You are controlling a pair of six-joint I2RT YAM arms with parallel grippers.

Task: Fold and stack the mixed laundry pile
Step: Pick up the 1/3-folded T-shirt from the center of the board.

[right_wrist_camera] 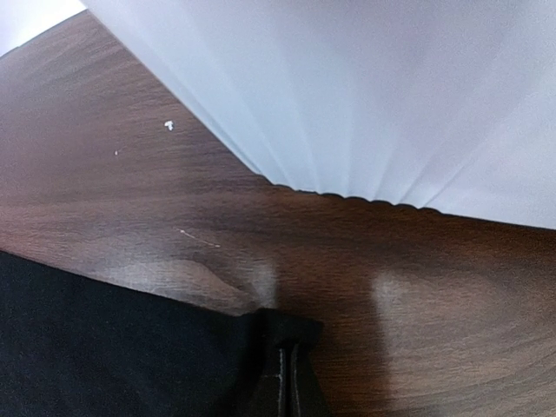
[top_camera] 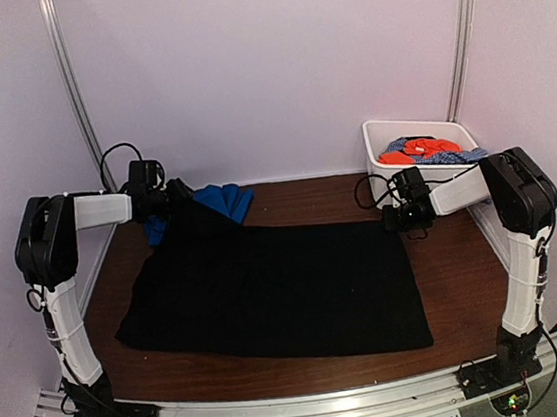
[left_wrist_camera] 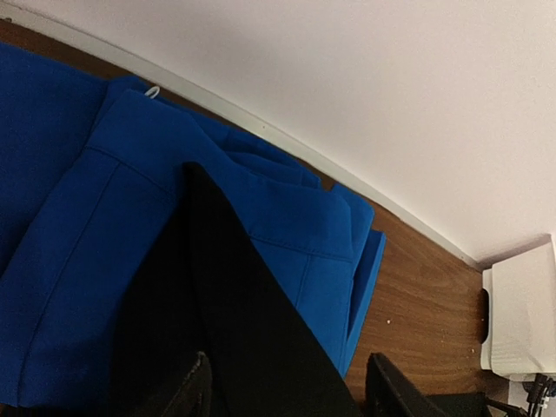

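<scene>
Barely underway: clamping flat black garment's [top_camera: 268, 290] corner in right hand [right_wrist_camera: 287, 387], straddling another with wide-parted left hand [left_wrist_camera: 291, 378]; laundry [top_camera: 423, 149] in tub [top_camera: 376, 147] not yet folded.

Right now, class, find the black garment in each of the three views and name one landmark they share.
Top external: black garment spread across the middle of the brown wooden tabletop.
Left wrist: bottom centre, a raised fold over the blue garment.
Right wrist: bottom left, lying on the wood.
Shared landmark: that tabletop.
</scene>
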